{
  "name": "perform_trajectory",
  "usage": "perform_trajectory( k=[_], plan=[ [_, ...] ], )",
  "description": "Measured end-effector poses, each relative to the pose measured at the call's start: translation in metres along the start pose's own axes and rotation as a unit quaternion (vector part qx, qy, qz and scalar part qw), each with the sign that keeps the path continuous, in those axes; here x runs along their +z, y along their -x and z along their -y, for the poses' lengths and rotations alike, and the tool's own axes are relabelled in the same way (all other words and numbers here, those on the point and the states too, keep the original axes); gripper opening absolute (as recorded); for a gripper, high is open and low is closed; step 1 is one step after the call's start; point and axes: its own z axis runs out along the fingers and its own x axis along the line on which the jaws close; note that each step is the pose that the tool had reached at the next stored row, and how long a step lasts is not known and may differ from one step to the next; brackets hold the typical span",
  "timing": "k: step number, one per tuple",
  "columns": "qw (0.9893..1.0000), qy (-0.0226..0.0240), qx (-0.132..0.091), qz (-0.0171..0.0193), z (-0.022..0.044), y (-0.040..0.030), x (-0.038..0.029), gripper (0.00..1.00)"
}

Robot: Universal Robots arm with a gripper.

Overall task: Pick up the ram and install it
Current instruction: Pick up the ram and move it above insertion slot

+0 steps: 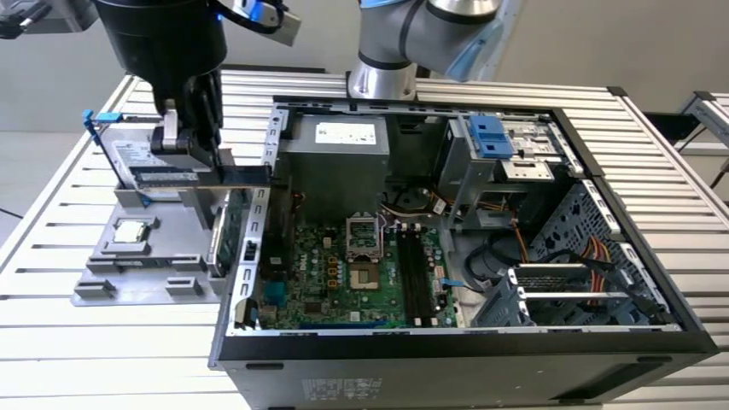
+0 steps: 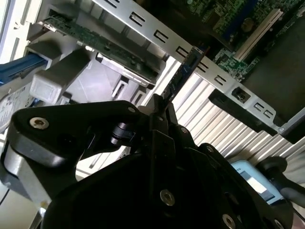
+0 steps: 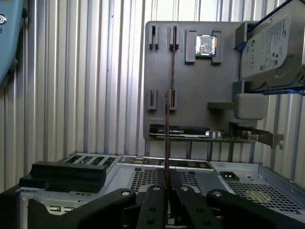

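The fingers [image 3: 155, 198] are clamping the ram [image 3: 166, 138] near its middle, holding it edge-on in the air between the grey tray [image 3: 190, 81] and the open case [image 1: 456, 376]. It is likely proving light, stiff and fragile, so pinching its flat faces, away from the contacts, is suiting it.

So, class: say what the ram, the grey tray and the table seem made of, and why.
The ram seems to be circuit board: thin, dark and matt edge-on, gripped in the pincer. The tray is probably moulded plastic: uniform matt grey. The table is likely aluminium: ribbed silvery slats with a dull sheen.
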Motion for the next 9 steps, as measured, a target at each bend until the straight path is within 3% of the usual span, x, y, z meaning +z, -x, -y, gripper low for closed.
perform_trajectory(
  k=[9],
  plan=[
    [1.0000,0.0011,0.000,0.0000,0.0177,-0.0004,0.0000,0.00]
  ],
)
